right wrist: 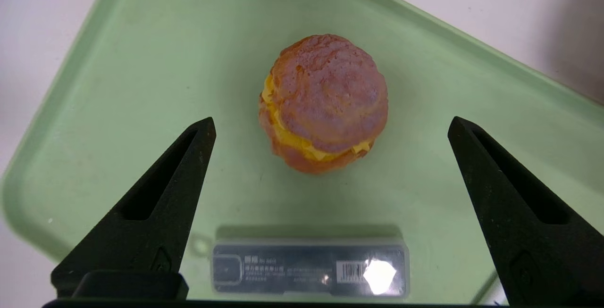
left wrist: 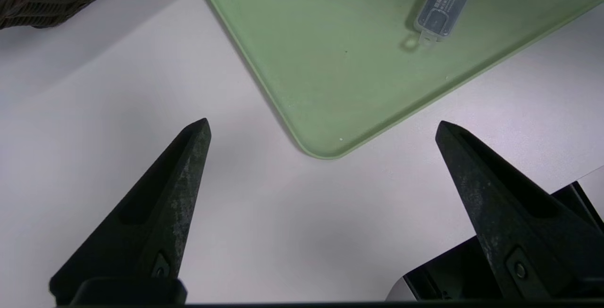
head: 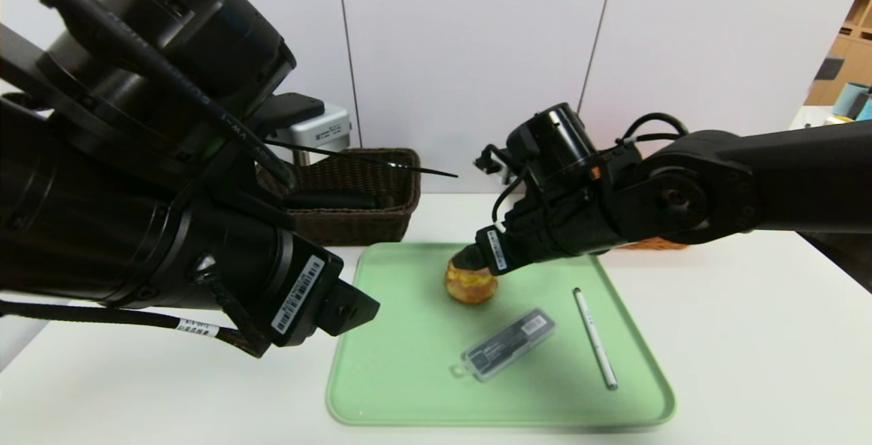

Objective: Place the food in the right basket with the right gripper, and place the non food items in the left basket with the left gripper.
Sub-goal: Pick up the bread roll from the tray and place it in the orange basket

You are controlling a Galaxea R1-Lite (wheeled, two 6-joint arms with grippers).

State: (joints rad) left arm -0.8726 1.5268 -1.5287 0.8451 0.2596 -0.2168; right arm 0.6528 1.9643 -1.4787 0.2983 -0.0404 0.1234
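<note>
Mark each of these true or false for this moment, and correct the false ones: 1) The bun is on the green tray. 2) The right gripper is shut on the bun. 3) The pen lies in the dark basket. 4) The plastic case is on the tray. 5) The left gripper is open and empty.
1) True: the bun sits on the green tray.
2) False: the right gripper is open, its fingers either side of the bun without touching it.
3) False: the pen lies on the tray, not in the dark basket.
4) True: the plastic case lies flat on the tray.
5) True: the left gripper is open over the white table, holding nothing.
</note>
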